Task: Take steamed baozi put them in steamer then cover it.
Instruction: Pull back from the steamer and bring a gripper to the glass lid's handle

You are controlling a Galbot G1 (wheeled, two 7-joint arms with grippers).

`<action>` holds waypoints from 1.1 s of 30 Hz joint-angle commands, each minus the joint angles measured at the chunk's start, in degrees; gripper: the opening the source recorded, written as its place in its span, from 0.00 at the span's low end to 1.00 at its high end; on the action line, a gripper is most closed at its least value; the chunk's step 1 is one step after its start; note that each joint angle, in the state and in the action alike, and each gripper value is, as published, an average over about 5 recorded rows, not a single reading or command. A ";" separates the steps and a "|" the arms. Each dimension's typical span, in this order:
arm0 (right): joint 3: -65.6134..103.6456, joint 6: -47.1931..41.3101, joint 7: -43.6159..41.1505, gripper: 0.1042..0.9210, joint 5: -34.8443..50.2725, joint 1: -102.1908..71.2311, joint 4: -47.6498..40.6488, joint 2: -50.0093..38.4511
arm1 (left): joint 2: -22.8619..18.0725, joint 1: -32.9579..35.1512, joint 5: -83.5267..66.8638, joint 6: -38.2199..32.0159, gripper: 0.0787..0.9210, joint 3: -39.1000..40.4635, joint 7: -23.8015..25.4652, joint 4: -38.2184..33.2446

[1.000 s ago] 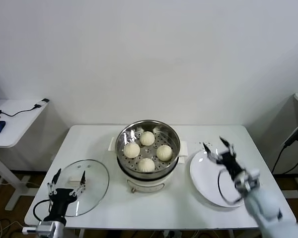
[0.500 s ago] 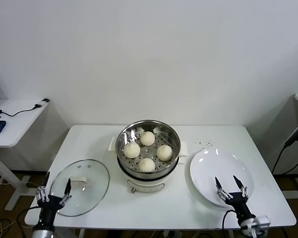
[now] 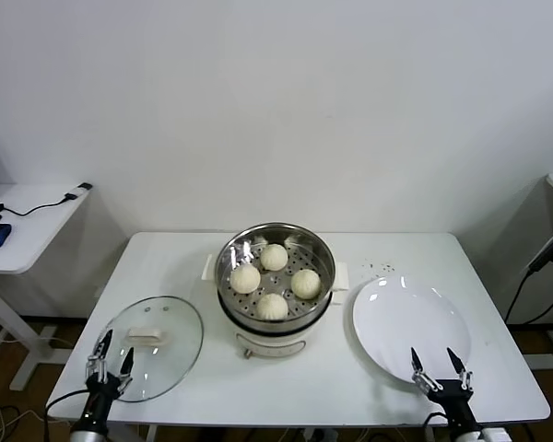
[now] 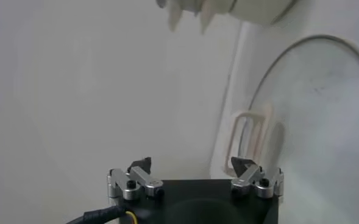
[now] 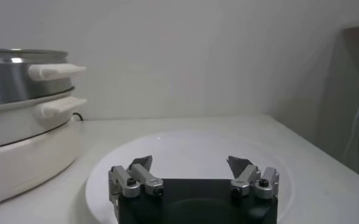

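Observation:
Four cream-white baozi (image 3: 275,281) lie on the perforated tray inside the shiny round steamer (image 3: 228,276), which stands uncovered at the table's middle; its side also shows in the right wrist view (image 5: 14,115). My left gripper (image 3: 111,364) is open and empty at the front left edge, just in front of the glass lid (image 3: 170,345), which lies flat on the table and shows in the left wrist view (image 4: 325,122). My right gripper (image 3: 440,368) is open and empty at the front right edge, by the near rim of the white plate (image 3: 405,318).
The white plate is bare and fills the table's right side; it also shows in the right wrist view (image 5: 185,149). A small white side table (image 3: 23,226) with cables stands at the far left. The table's front edge runs just behind both grippers.
Both arms have drawn back toward me and down. The right gripper left the plate's far side for the front edge; the left gripper dropped back from the lid. Baozi and lid have not moved.

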 commanded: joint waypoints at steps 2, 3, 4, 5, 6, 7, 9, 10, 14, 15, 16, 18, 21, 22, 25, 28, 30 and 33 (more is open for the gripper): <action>1.32 0.50 0.23 0.88 -0.73 -1.70 0.51 1.13 | -2.87 -5.82 8.72 5.11 0.88 0.97 -1.46 4.39; 1.43 0.51 0.26 0.88 -0.73 -1.75 0.54 1.13 | -3.05 -6.31 8.80 5.50 0.88 1.06 -1.39 4.54; 1.54 0.54 0.28 0.88 -0.73 -1.80 0.57 1.13 | -3.20 -6.80 8.90 5.91 0.88 1.13 -1.35 4.74; 1.65 0.56 0.31 0.88 -0.73 -1.85 0.58 1.13 | -3.32 -7.37 9.03 6.30 0.88 1.20 -1.32 4.98; 1.74 0.58 0.33 0.88 -0.73 -1.89 0.59 1.14 | -3.40 -7.81 9.16 6.59 0.88 1.27 -1.28 5.18; 1.84 0.60 0.39 0.88 -0.75 -1.94 0.59 1.14 | -3.44 -8.28 9.39 6.82 0.88 1.36 -1.24 5.45; 2.00 0.63 0.51 0.88 -0.79 -2.01 0.63 1.16 | -3.50 -9.12 9.87 7.22 0.88 1.49 -1.20 6.15; 2.07 0.65 0.56 0.88 -0.80 -2.04 0.66 1.17 | -3.52 -9.51 10.18 7.41 0.88 1.54 -1.25 6.56; 2.28 0.75 0.70 0.88 -0.90 -2.13 0.79 1.27 | -3.36 -10.39 11.13 7.86 0.88 1.66 -1.60 7.70; 2.31 0.76 0.74 0.88 -0.93 -2.16 0.82 1.28 | -3.24 -10.36 11.23 7.97 0.88 1.72 -1.56 7.78; 2.35 0.78 0.77 0.88 -0.94 -2.19 0.84 1.28 | -3.11 -10.29 11.31 8.10 0.88 1.78 -1.49 7.85; 2.41 0.78 0.83 0.88 -0.95 -2.22 0.85 1.27 | -2.89 -10.15 11.51 8.25 0.88 1.90 -1.34 8.13; 2.43 0.78 0.87 0.88 -0.97 -2.20 0.83 1.23 | -2.65 -10.13 12.19 8.07 0.84 1.97 -1.21 8.89; 2.42 0.77 0.87 0.88 -0.99 -2.17 0.83 1.24 | -2.61 -10.17 12.43 7.97 0.81 1.99 -1.21 9.22; 2.35 0.75 0.89 0.88 -1.15 -2.09 0.82 1.41 | -2.64 -10.31 12.90 7.94 0.70 2.04 -1.31 10.14; 2.26 0.78 0.93 0.88 -1.35 -2.11 0.76 1.66 | -2.80 -10.51 13.04 8.00 0.60 2.03 -1.50 10.83; 2.22 0.85 0.97 0.88 -1.49 -2.13 0.71 1.82 | -2.89 -10.69 13.02 8.17 0.53 2.04 -1.71 11.26; 2.22 0.92 1.00 0.88 -1.70 -2.08 0.77 2.04 | -2.96 -11.05 12.92 8.51 0.41 2.04 -2.25 11.87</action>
